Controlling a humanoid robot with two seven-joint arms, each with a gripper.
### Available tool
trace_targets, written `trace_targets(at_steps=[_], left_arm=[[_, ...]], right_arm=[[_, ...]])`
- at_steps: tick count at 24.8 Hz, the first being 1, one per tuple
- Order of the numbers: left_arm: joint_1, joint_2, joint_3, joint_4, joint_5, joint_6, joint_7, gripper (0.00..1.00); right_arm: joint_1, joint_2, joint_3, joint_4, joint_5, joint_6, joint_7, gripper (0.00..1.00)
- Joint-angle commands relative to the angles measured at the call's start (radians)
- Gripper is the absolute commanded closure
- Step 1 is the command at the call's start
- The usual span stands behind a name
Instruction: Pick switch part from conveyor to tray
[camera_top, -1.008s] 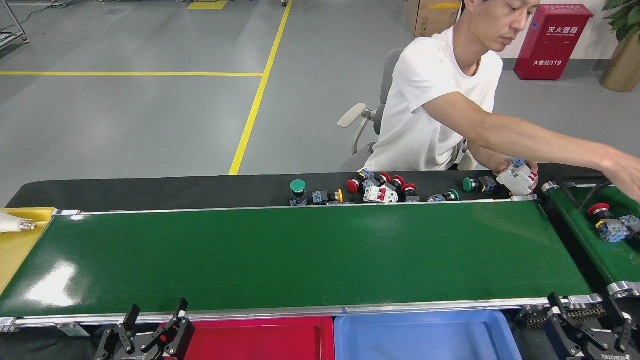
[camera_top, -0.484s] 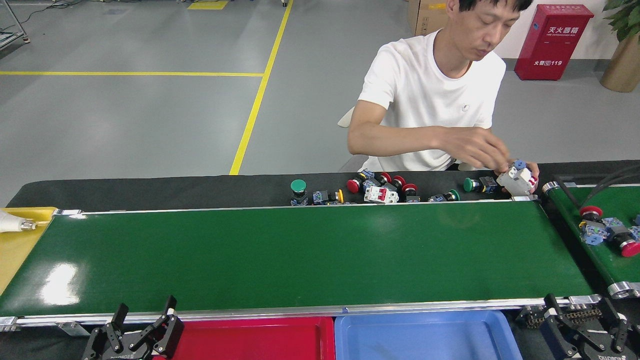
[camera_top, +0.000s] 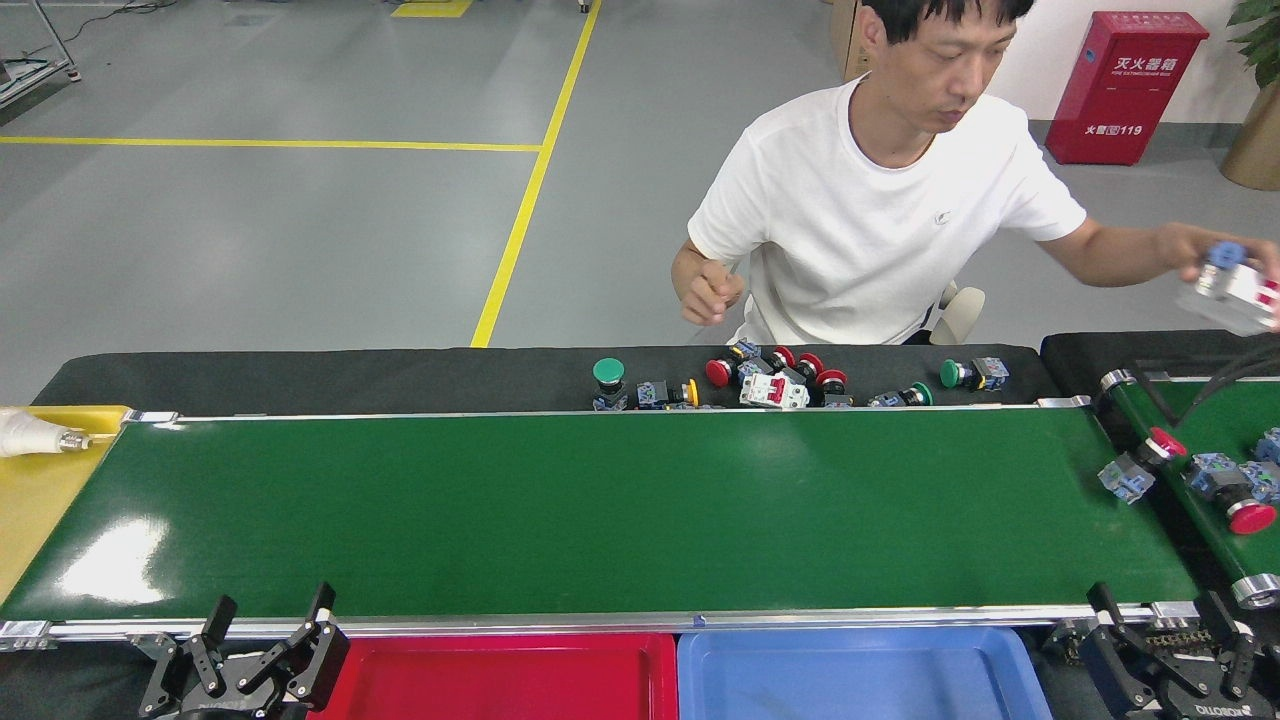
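Head view: a red-capped switch part (camera_top: 1140, 464) is seen entering the conveyor (camera_top: 600, 510); both grippers, left gripper (camera_top: 262, 640) and right gripper (camera_top: 1170, 640), are held with fingers apart, so waiting, then reaching, is called for.

The red cabinet (camera_top: 1125, 88) against the far wall, at the top right, carries white Chinese characters in two lines. The upper line reads 灭火器箱. The lower line begins with 火警, then a small round sign, and ends with the number 119.

The right gripper (camera_top: 1166, 640), at the bottom right corner, has white letters printed on its black body below the fingers. They appear upright and are partly cut by the edge of the view, so I cannot read them with certainty.

The person's white T-shirt (camera_top: 880, 220) has a small dark mark on the chest, too small to read.
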Motion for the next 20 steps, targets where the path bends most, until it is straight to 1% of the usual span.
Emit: trace_targets(at_steps=[1,6,8,12,14,17,20], left_arm=[[-0.001,0.005,0.006,-0.014,0.005,-0.009,0.008,0.00],[0.011,0.001,0.008,-0.014,0.008,-0.034,0.008,0.00],[0.014,-0.002,0.011,-0.014,0.017,-0.080,0.008,0.00],[0.020,-0.007,0.025,-0.014,0.015,-0.089,0.008,0.00],[0.020,-0.002,0.032,-0.011,0.014,-0.089,0.008,0.00],[0.020,0.005,0.052,-0.010,0.011,-0.091,0.008,0.00],[0.019,0.011,0.058,-0.007,0.006,-0.091,0.011,0.00]], right_arm=[[-0.009,0.000,-0.005,-0.011,-0.001,0.003,0.004,0.01],[-0.009,0.000,-0.005,-0.003,-0.001,0.003,0.009,0.01],[-0.013,-0.001,-0.005,0.012,-0.001,0.006,0.012,0.01],[-0.045,-0.001,-0.005,0.030,0.002,0.019,0.072,0.01],[-0.077,-0.009,-0.003,0.057,0.004,0.039,0.079,0.01],[-0.140,-0.017,0.012,0.121,0.025,0.041,0.099,0.01],[-0.212,-0.014,0.060,0.190,0.048,0.042,0.107,0.01]])
